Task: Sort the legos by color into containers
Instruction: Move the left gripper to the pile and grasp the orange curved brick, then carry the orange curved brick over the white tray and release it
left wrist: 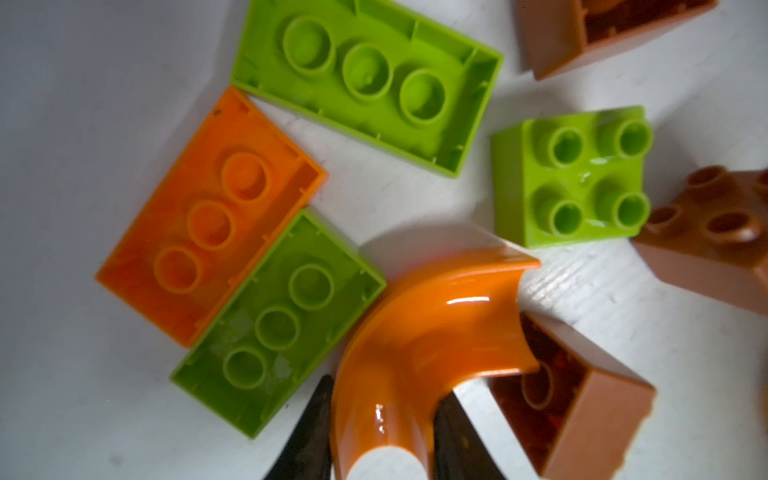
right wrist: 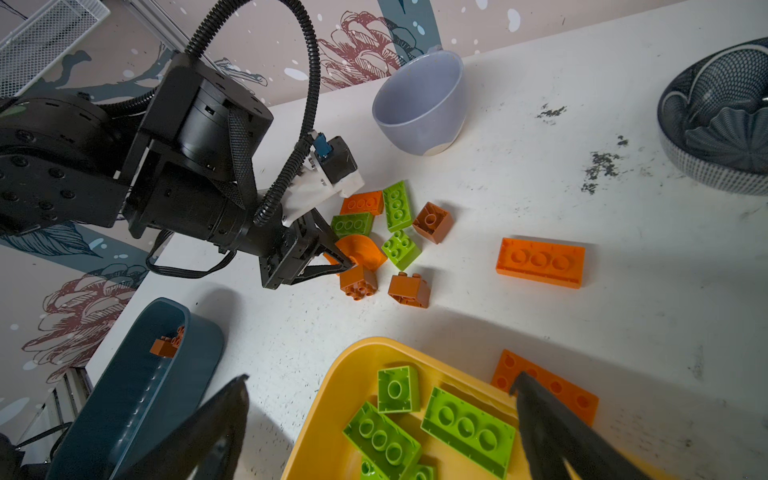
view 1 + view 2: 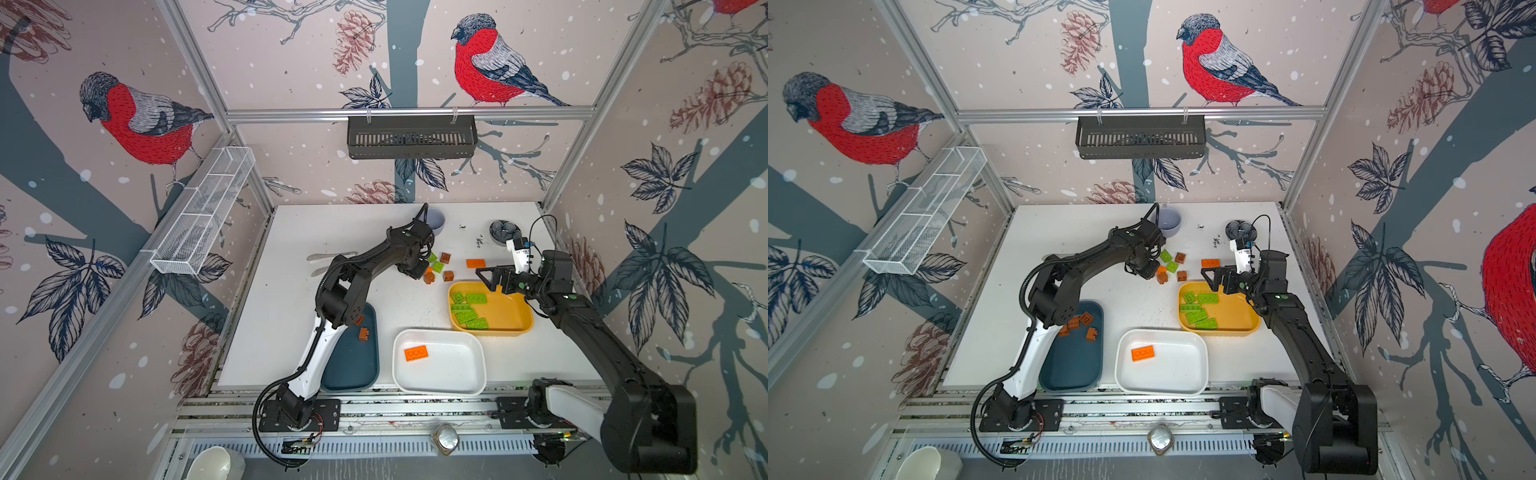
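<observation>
Gripping orange arch (image 1: 415,332), left pincer (image 1: 386,386) cut off; right pincer (image 2: 382,376) wide; teal tray (image 3: 353,365) partly behind arm (image 3: 320,345).

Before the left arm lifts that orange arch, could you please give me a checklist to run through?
1. Left claw on the orange arch: ok, fingers lie against both its sides.
2. Grip firm enough to lift: cannot tell.
3. Brown block clear of the arch: cannot tell, the arch overlaps it in the left wrist view.
4. White tray ready: ok, it holds one orange plate, with room left.
5. Right claw out of the way: ok, open, empty, above the yellow tray.
</observation>
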Action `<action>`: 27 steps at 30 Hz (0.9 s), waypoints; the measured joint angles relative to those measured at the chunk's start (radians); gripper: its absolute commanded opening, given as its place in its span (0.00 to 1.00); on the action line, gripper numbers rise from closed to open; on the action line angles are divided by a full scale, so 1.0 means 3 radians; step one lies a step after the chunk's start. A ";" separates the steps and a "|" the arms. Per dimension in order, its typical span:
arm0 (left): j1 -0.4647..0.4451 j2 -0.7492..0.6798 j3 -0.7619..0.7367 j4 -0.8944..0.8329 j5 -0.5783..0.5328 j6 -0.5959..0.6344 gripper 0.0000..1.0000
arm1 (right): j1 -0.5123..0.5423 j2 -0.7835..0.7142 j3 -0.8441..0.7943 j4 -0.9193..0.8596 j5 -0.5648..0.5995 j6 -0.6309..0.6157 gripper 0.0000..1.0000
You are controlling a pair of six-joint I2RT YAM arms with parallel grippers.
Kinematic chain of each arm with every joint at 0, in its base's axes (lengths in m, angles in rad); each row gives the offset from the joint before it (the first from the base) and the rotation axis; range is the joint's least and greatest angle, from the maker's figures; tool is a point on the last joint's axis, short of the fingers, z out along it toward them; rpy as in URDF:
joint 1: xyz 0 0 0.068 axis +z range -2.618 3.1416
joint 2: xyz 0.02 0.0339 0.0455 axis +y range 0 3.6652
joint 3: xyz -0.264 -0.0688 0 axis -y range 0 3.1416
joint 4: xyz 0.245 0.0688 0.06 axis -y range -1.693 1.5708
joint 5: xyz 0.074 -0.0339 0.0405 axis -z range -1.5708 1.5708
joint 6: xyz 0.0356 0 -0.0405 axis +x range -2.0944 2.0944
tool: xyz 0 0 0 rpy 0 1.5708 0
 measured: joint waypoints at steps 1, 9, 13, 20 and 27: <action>0.0000 -0.0022 0.0000 -0.0042 -0.0001 0.0000 0.26 | 0.0000 0.0000 0.0000 0.0000 0.0000 0.0000 0.99; -0.0008 -0.0429 -0.0032 -0.0197 0.0003 -0.0032 0.26 | 0.0000 0.0000 0.0000 0.0001 -0.0004 0.0001 0.99; -0.0023 -0.0711 -0.0205 -0.0278 0.0062 -0.0037 0.26 | 0.0000 0.0000 0.0005 0.0001 -0.0009 0.0001 0.99; -0.0332 -0.1490 -0.0963 -0.0388 0.0320 0.0117 0.26 | -0.0001 0.0005 0.0018 0.0004 -0.0024 0.0003 0.99; -0.0863 -0.1865 -0.1564 -0.0417 0.0523 0.0221 0.26 | -0.0001 0.0022 0.0114 0.0001 -0.0070 0.0009 0.99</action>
